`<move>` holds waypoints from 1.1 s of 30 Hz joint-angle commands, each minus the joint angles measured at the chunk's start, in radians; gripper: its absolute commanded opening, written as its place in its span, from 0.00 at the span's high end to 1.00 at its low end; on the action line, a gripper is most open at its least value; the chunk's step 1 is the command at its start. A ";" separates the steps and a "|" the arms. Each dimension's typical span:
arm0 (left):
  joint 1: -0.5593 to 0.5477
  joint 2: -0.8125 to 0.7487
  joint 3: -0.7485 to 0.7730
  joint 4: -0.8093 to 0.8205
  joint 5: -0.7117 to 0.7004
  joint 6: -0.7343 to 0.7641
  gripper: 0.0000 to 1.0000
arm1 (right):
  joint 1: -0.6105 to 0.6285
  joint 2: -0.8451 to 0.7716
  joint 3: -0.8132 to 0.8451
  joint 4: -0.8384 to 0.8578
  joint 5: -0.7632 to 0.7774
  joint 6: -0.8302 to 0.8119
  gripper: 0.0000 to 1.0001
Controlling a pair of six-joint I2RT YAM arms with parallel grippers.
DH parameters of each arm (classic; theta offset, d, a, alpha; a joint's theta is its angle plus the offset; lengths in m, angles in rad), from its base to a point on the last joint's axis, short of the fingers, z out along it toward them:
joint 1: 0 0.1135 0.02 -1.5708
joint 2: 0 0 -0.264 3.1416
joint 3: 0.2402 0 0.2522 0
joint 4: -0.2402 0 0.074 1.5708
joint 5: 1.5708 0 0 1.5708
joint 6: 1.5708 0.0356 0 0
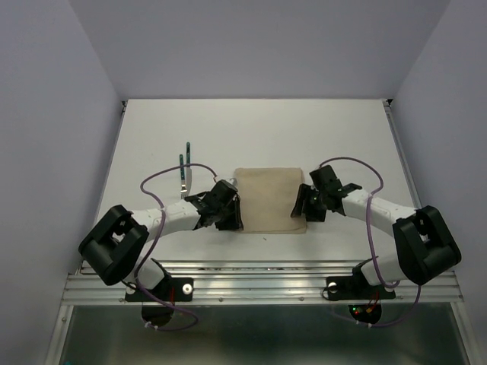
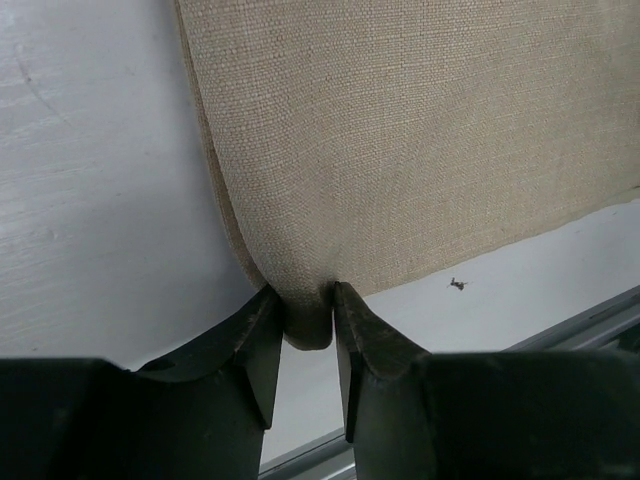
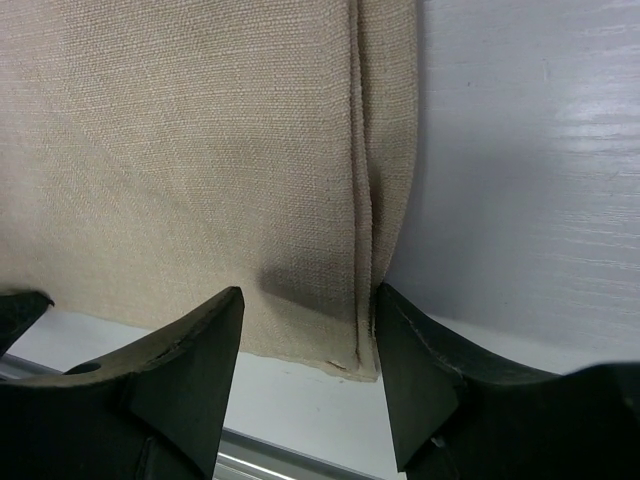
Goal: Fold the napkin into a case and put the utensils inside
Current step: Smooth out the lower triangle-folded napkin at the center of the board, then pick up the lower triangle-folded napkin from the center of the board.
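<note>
Left claw pinches the napkin corner (seemingly gripped); right claw gapes wide astride its hem.

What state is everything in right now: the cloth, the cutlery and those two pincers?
napkin: folded over on the table, in layers.
utensils: lying on the table to the left of the napkin, outside it, untouched.
left pincer: closed on the napkin's near left corner.
right pincer: open, straddling the napkin's near right corner.
</note>
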 commanded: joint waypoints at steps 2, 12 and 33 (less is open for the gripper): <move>-0.007 0.059 -0.032 0.035 0.006 0.003 0.73 | 0.009 -0.010 -0.037 0.001 0.025 0.010 0.41; -0.007 -0.023 -0.003 0.026 0.003 -0.031 1.00 | 0.009 -0.079 -0.066 -0.008 0.068 0.031 0.73; 0.024 0.053 0.447 -0.106 -0.021 0.058 0.55 | -0.117 0.086 0.289 0.010 0.244 -0.110 0.43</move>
